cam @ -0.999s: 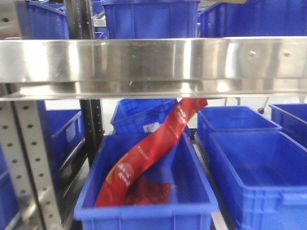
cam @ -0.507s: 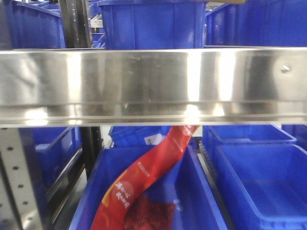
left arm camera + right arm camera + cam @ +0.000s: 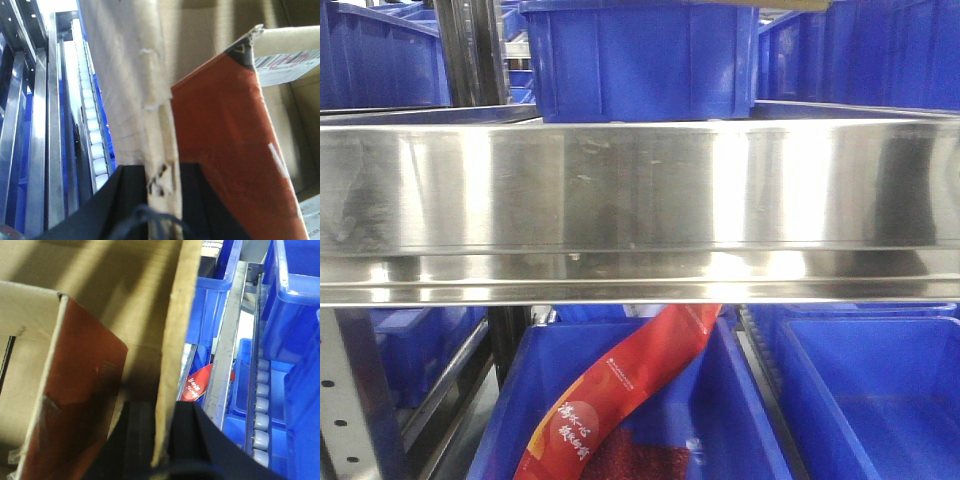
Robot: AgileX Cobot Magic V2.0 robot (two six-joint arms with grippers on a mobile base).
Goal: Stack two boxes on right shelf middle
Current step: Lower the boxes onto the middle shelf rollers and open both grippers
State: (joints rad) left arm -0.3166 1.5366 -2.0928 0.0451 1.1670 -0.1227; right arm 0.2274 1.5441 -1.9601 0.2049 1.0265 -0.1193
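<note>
Left fingers (image 3: 130, 200) and right fingers (image 3: 140, 435) are clamping opposite walls of the large carton (image 3: 125, 75), likely sharing its weight and keeping it level. The red-sided box (image 3: 225, 150) is riding inside. The shelf (image 3: 640, 200) is filling the front view, with the carton apparently not landed yet.

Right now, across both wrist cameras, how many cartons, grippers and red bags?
Cartons: 2, the large plain carton and the red-brown box inside it.
Grippers: 2, left gripper and right gripper, each on a carton wall.
Red bag: 1.
Total: 5.

We clamp our left gripper (image 3: 160, 175) and right gripper (image 3: 162, 410), fingers straddling opposite walls of the large box (image 3: 120, 75).
</note>
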